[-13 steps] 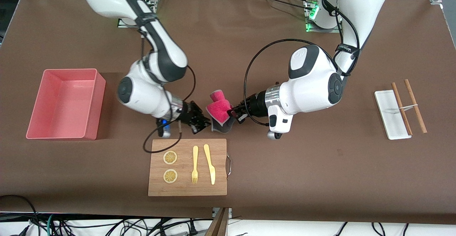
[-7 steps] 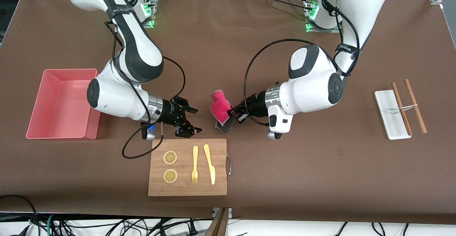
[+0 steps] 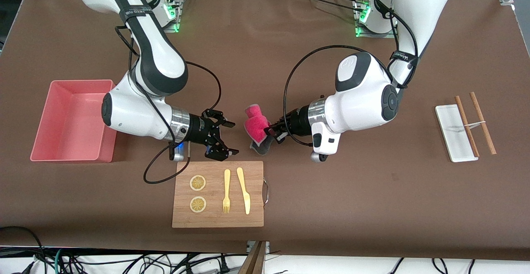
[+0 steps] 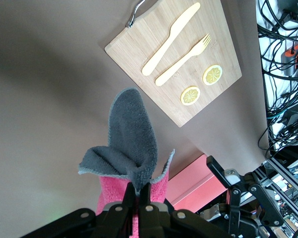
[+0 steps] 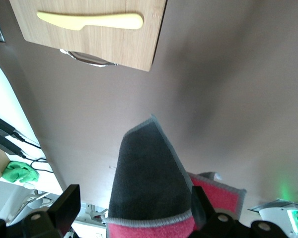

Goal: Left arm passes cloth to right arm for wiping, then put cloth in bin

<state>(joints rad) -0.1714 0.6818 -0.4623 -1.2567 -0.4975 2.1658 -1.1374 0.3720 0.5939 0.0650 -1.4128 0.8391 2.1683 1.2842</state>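
The cloth (image 3: pixel 256 126), pink on one face and dark grey on the other, hangs in the air over the middle of the table. My left gripper (image 3: pixel 270 133) is shut on its edge; in the left wrist view the fingertips (image 4: pixel 130 191) pinch it while the cloth (image 4: pixel 131 144) droops free. My right gripper (image 3: pixel 230 138) stands open beside the cloth, on the side toward the bin, with a small gap between them. From the right wrist the cloth (image 5: pixel 149 183) fills the view ahead of the spread fingers (image 5: pixel 64 206). The salmon-pink bin (image 3: pixel 70 156) stands at the right arm's end of the table.
A wooden cutting board (image 3: pixel 215 218) with two lemon slices (image 3: pixel 198 183), a fork (image 3: pixel 226 191) and a knife (image 3: pixel 244 191) lies just nearer the camera than both grippers. A white tray (image 3: pixel 453 135) with chopsticks (image 3: pixel 476 123) sits at the left arm's end.
My right gripper drew back from the cloth toward the bin and opened wide, then edged a little toward the cloth again. The left arm and the cloth have stayed put.
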